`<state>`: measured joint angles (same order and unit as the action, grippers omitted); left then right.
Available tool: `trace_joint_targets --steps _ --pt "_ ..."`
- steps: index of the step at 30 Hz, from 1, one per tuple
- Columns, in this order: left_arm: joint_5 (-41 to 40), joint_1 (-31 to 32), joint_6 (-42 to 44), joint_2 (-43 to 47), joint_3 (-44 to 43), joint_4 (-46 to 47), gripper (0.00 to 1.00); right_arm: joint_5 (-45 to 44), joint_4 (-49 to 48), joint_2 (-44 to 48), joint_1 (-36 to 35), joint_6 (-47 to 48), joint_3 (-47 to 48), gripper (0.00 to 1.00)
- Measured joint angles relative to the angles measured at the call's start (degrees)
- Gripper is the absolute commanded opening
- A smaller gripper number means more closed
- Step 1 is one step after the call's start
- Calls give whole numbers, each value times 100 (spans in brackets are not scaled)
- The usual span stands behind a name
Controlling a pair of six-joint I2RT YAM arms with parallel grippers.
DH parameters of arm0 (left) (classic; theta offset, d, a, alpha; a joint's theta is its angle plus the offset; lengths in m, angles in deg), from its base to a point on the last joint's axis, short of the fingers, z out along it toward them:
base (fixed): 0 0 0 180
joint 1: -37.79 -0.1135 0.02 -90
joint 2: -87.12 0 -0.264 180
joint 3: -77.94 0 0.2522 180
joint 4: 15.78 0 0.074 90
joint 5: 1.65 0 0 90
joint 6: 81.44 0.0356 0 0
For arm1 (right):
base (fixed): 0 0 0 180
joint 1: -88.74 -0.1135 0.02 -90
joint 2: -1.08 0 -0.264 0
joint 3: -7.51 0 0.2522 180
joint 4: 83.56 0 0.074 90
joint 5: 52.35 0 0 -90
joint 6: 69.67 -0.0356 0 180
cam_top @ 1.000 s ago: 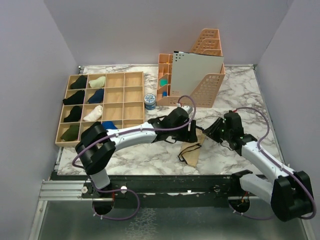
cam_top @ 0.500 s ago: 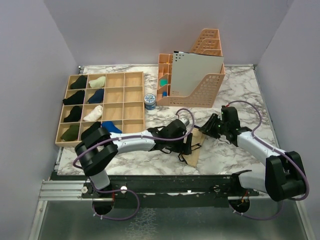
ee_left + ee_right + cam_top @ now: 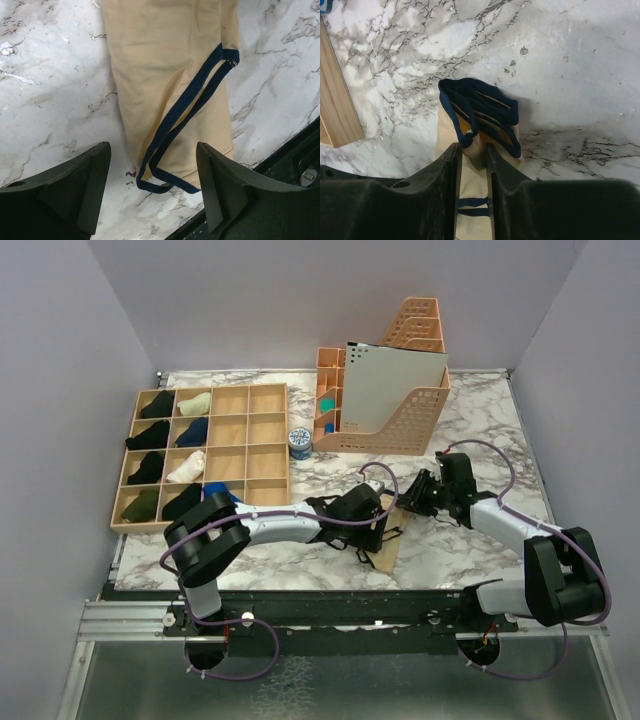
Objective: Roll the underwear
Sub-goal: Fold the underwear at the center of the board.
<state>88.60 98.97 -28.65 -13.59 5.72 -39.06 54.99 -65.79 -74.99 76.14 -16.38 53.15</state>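
Observation:
The underwear (image 3: 388,548) is tan with navy trim and lies stretched out on the marble table near its front edge. My left gripper (image 3: 377,528) is open and hovers over the near end, its jaws either side of the navy-edged hem (image 3: 165,125). The left gripper (image 3: 152,147) holds nothing. My right gripper (image 3: 420,496) is at the far end. In the right wrist view the gripper (image 3: 472,150) is closing on a bunched fold of the underwear (image 3: 479,111), just behind the navy waistband.
A wooden grid tray (image 3: 262,430) with rolled dark and pale garments stands at the back left. Peach file holders (image 3: 415,420) stand at the back centre, a small blue-and-white tin (image 3: 300,443) beside them. The black front rail (image 3: 300,160) runs close to the underwear's near end.
My left gripper has moved toward the front edge, along the underwear to its near end. My right gripper has shifted slightly back and left, now closing on the far end.

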Motion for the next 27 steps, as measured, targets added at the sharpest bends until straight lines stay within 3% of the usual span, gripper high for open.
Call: trace_joint_targets --steps 4,8,16,27 --pt "-26 24 57 -17 -4 2 66 17 -7 24 0 105 0 12" --pt "-87 44 155 -74 -33 4 52 17 55 103 -2 190 55 1" --pt "-295 46 173 -284 -214 -7 39 -160 428 540 0 190 164 0" --pt "-518 81 52 -337 -289 -120 36 -898 796 588 9 -258 -221 0"
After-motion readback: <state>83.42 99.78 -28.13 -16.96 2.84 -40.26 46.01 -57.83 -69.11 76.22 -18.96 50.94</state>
